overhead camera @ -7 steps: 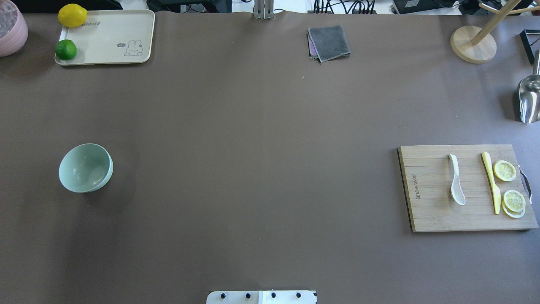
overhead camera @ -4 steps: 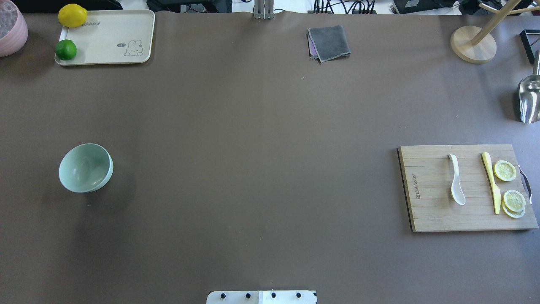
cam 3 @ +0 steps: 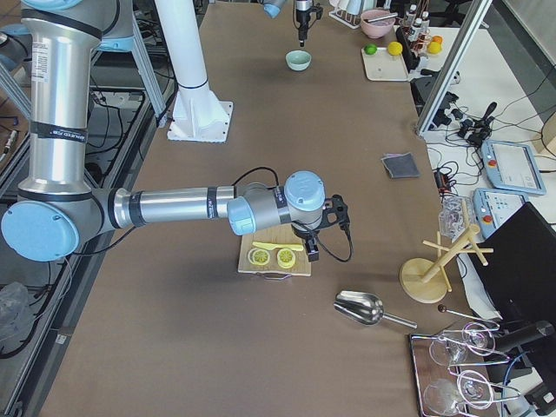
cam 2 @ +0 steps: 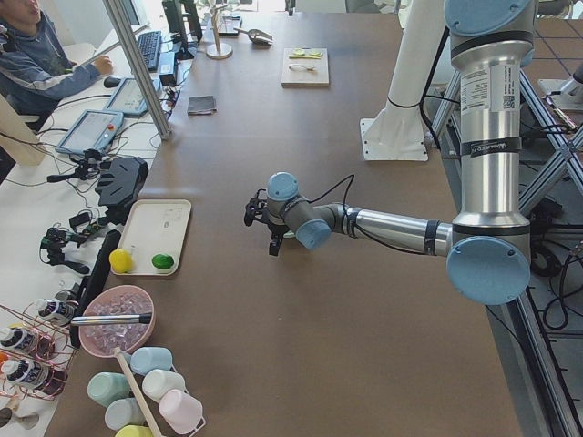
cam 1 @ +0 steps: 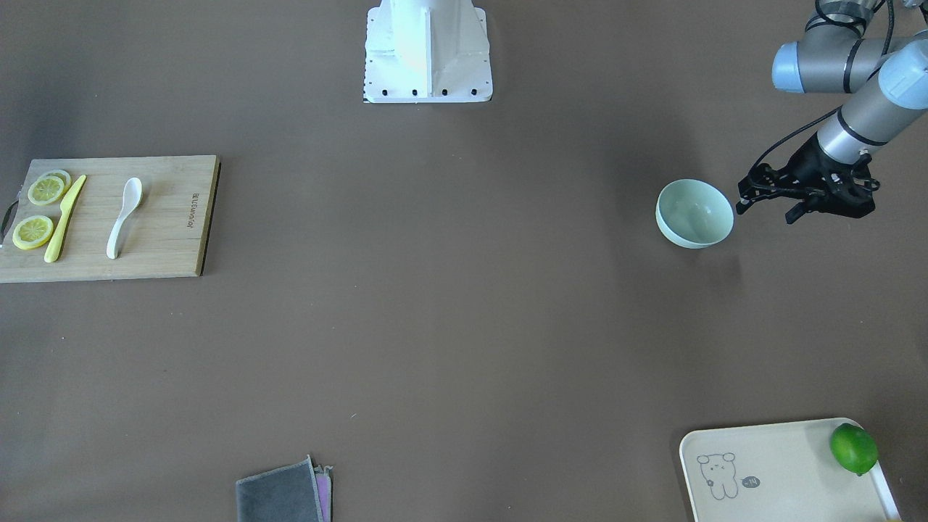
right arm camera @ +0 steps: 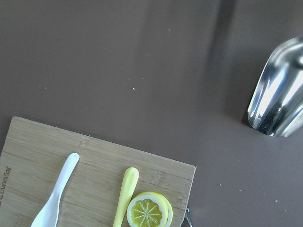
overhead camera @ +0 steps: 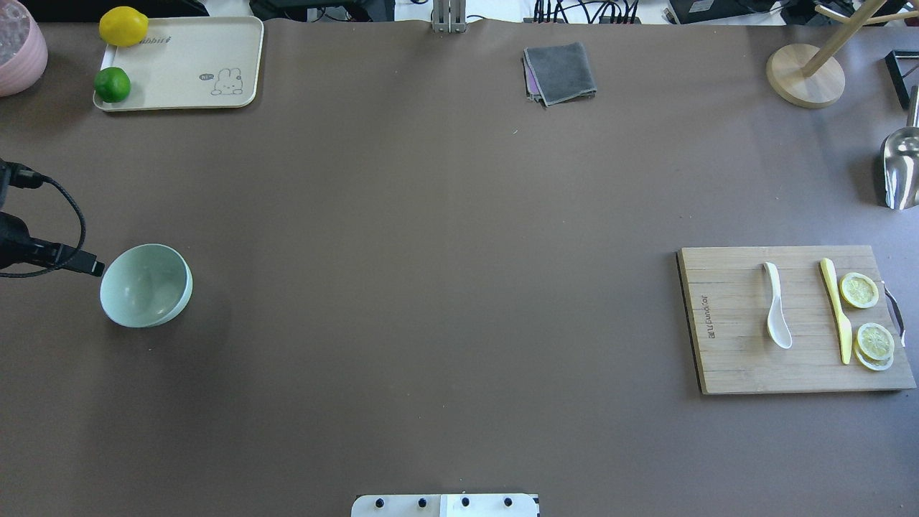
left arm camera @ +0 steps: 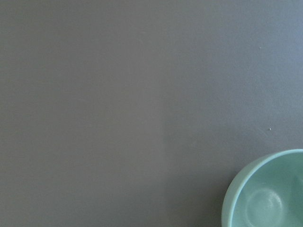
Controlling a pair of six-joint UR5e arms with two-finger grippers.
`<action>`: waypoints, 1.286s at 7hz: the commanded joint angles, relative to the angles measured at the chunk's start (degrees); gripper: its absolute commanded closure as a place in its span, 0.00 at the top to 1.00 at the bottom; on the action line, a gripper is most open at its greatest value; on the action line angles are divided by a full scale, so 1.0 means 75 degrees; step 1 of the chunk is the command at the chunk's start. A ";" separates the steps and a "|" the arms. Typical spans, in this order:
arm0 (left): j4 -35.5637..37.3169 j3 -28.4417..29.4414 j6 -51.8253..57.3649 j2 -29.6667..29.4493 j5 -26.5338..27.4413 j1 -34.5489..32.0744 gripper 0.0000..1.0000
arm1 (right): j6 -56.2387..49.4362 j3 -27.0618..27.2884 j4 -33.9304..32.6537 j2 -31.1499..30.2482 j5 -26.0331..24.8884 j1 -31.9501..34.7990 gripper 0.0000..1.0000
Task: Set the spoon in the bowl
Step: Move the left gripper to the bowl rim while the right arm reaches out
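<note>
The white spoon (overhead camera: 777,309) lies on a wooden cutting board (overhead camera: 732,359) at the right, scoop toward me; it also shows in the front view (cam 1: 123,217) and the right wrist view (right arm camera: 54,194). The mint-green bowl (overhead camera: 146,285) stands empty at the left, far from the spoon, and shows in the front view (cam 1: 694,214) and the left wrist view (left arm camera: 267,194). My left gripper (cam 1: 765,211) hovers just outside the bowl, open and empty. My right gripper (cam 3: 313,248) hangs over the board's outer end; it is open.
A yellow plastic knife (overhead camera: 836,310) and lemon slices (overhead camera: 859,290) lie beside the spoon. A metal scoop (overhead camera: 901,169) and wooden stand (overhead camera: 804,75) are at the far right. A grey cloth (overhead camera: 560,72) and a cream tray (overhead camera: 187,72) with lemon and lime lie along the far edge.
My left arm's black wrist parts and cable have come into the overhead view at the left edge, beside the bowl. The spoon and bowl have not moved.
</note>
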 commanded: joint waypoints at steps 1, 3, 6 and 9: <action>0.0001 0.0086 -0.0034 -0.0205 0.0081 0.0489 0.97 | 0.0029 -0.0020 0.0041 0.0001 0.0022 -0.0042 1.00; 0.0012 0.0110 -0.0022 -0.0253 0.0208 0.0829 0.60 | 0.0041 -0.0055 0.0029 -0.0010 0.0046 -0.0065 1.00; 0.0059 0.0098 0.0036 -0.0510 0.0221 0.0877 0.00 | 0.0297 -0.0055 0.0029 0.0025 0.0034 -0.0100 0.98; 0.1560 -0.0309 -0.0405 -0.1617 0.0210 0.0865 0.00 | 0.1221 -0.0009 0.0053 0.0281 0.0011 -0.0404 0.98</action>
